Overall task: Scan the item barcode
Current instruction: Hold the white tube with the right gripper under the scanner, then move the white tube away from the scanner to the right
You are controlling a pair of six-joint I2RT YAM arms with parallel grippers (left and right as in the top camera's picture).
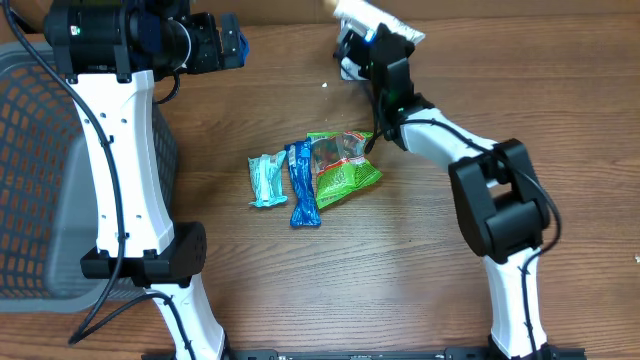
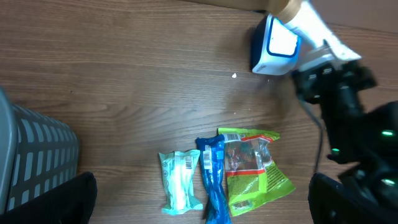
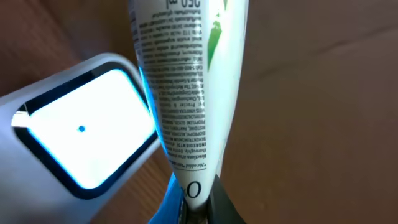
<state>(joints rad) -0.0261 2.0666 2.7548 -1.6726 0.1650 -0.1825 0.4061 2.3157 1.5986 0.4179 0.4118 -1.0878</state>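
Right end effector [image 3: 198, 210] is pinched tight on the narrow end of the tube [image 3: 189, 74], which juts ahead of it beside the scanner [image 3: 81, 140]. It is likely light, squashy and slick (grip that stiffer end). Left end effector [image 1: 232, 45] gapes, empty.

A white tube [image 3: 186, 81] with black print and a green leaf jutted from the right pincer [image 3: 196, 208], pinched at its end. The scanner [image 3: 81, 143], its window lit, lay just beside the tube.

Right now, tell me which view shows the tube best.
Right wrist: the tube is close up, its print legible. Overhead shows it small at the top edge; left wrist shows it plain white, without print.
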